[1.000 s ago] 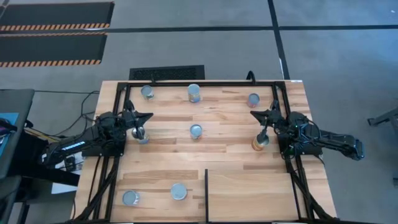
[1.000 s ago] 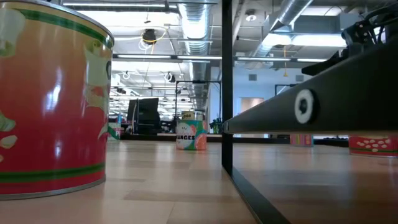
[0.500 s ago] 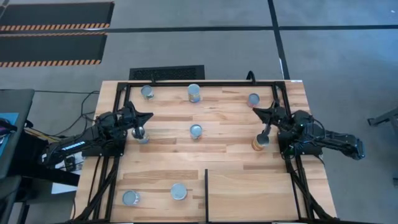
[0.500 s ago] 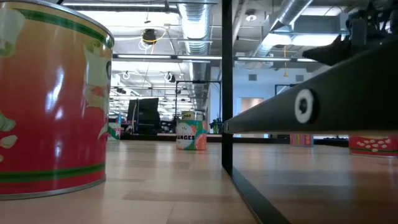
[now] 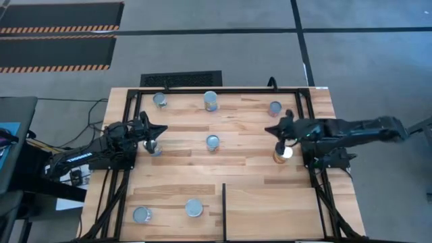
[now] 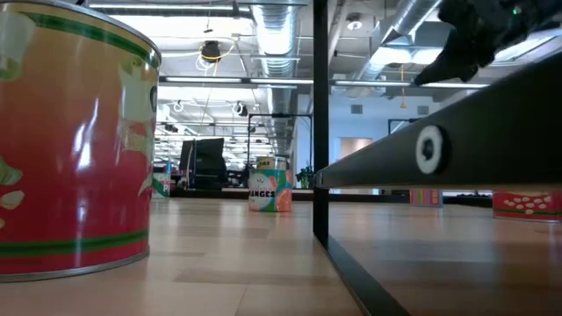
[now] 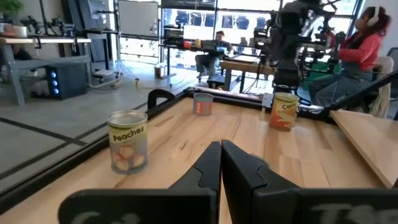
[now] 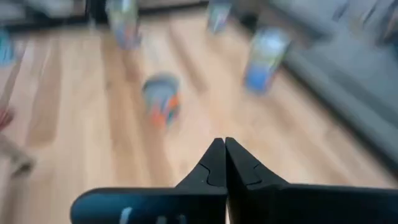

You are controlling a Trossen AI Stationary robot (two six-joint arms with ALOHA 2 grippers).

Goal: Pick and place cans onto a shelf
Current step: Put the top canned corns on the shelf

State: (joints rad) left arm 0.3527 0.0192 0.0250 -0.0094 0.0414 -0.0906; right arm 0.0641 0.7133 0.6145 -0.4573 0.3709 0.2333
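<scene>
Eight cans stand upright on the wooden table. Three are along the far edge point(image 5: 160, 100) point(image 5: 210, 101) point(image 5: 275, 108), one in the middle point(image 5: 212, 142), one at the left point(image 5: 154, 147), one at the right point(image 5: 281, 155), and two at the near left point(image 5: 142, 214) point(image 5: 194, 207). The shelf point(image 5: 270, 212) is the near-right section beside the black divider bar point(image 5: 223, 209). My left gripper point(image 5: 160, 128) is shut and empty point(image 7: 221, 149), just beyond the left can. My right gripper point(image 5: 272, 129) is shut and empty point(image 8: 224, 146), raised above the table near the right can.
A black metal frame point(image 5: 223, 88) runs around the table. The left wrist view shows a Peaches can point(image 7: 127, 140), a Corn can point(image 7: 284, 110) and people in the room beyond. In the low view a large red can point(image 6: 70, 140) stands close, left of the divider bar point(image 6: 320, 123).
My right arm has lifted and stretched out over the table's right side. Its shut gripper has risen and gone a little toward the table's left. The cans have stayed in place.
</scene>
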